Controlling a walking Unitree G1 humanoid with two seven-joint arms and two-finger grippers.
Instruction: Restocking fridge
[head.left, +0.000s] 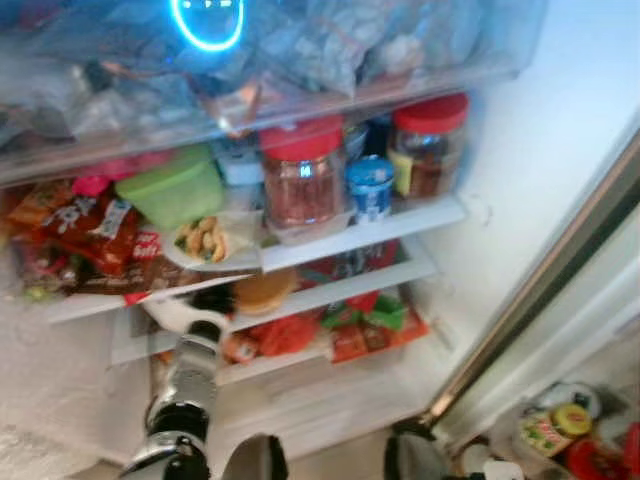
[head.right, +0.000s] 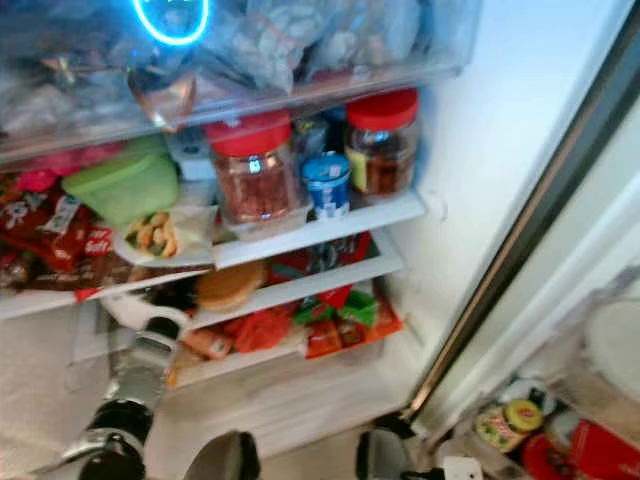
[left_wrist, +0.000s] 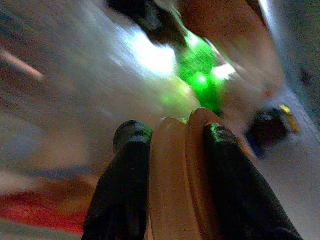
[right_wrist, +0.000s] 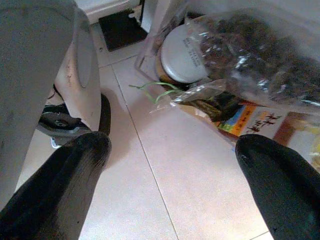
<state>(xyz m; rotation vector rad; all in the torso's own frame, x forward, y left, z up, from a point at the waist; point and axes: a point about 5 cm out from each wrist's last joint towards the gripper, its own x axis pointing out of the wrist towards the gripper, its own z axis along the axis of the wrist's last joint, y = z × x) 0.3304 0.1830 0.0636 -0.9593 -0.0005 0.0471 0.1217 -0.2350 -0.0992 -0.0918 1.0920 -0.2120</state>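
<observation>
The right gripper (right_wrist: 172, 185) hangs idle over the tiled floor (right_wrist: 165, 165), fingers spread apart. The left gripper (left_wrist: 170, 165) reaches into the fridge's middle shelf (head.left: 330, 295), fingers clamped either side of a round tan bun-like item (left_wrist: 180, 175). This looks like the placing step; next it probably needs setting down among the red packets (head.left: 285, 335), then release.

Only one word can be read with confidence. The red snack bags (head.left: 85, 225) on the left of the fridge shelf carry large white lettering, too blurred to make out apart from 'Soft'. The blue-and-white cup (head.left: 371, 187) between the two red-lidded jars bears print that is only a smear. In the right wrist view, a packet (right_wrist: 260, 122) in the clear fridge door bin shows bold dark characters, not legible.
</observation>
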